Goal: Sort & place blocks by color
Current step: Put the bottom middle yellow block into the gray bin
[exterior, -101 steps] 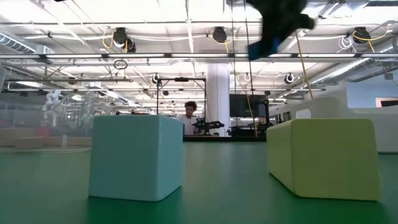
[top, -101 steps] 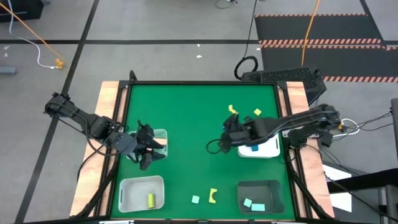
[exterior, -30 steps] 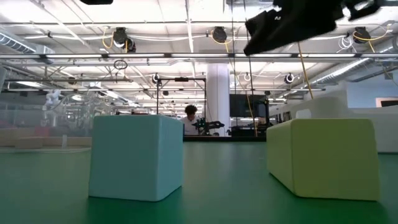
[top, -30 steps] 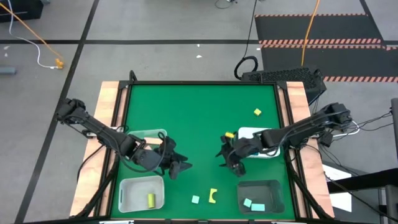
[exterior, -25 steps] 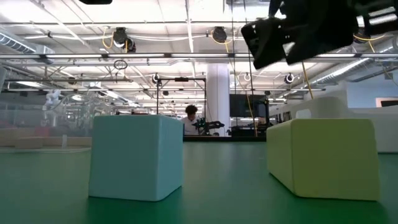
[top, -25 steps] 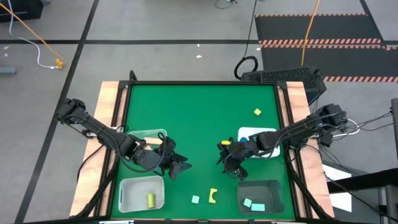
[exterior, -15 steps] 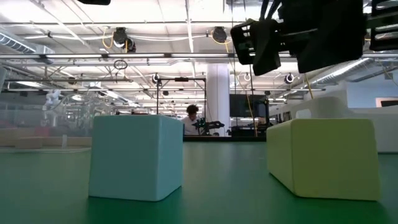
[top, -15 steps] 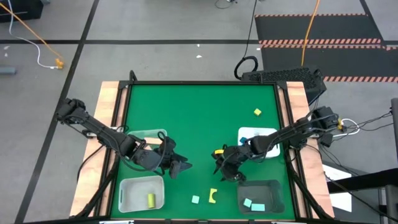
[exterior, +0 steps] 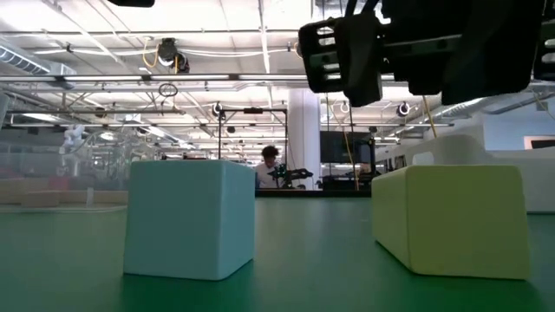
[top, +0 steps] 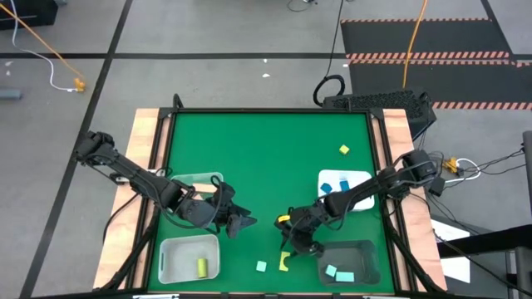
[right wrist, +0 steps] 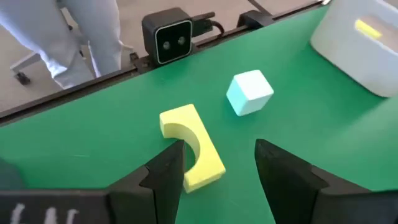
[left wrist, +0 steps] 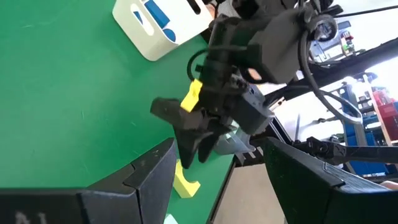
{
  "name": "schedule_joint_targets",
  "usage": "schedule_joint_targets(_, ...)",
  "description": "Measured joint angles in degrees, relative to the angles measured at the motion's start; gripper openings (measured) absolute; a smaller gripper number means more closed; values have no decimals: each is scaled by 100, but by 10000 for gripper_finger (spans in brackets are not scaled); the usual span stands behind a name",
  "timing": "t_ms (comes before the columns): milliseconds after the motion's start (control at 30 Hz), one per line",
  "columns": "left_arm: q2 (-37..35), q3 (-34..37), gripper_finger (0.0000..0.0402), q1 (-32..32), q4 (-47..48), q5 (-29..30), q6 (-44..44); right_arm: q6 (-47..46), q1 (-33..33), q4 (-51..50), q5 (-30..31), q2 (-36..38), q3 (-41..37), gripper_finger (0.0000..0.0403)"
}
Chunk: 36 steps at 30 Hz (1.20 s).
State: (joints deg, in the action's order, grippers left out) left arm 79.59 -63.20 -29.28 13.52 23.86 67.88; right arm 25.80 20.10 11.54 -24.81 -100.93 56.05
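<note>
R gripper point(top: 293, 242) swung fwd from white tray point(top: 363, 202), yellow fixed part on it, fingers apart over arch block point(right wrist: 191, 147). L gripper point(top: 241, 223) parked mid-table, spread, empty.

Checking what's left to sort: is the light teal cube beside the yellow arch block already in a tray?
No, the light teal cube sits on the bare green table beside the yellow arch block, outside any tray.
</note>
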Motion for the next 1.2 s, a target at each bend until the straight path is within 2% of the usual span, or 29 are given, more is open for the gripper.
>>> schedule_joint_targets(433,0,0,241,-11,8,-145,-24,22,28,-231,-71,-422,742,185)
schedule_joint_targets(933,0,0,241,-96,2,-348,-138,-175,207,-495,-47,-967,747,185)
schedule_joint_targets(1100,0,0,241,-160,24,-348,-157,63,374,-513,383,-1073,743,185)
schedule_joint_targets(1200,0,0,241,-162,39,-348,-158,38,400,-556,416,-1086,743,185)
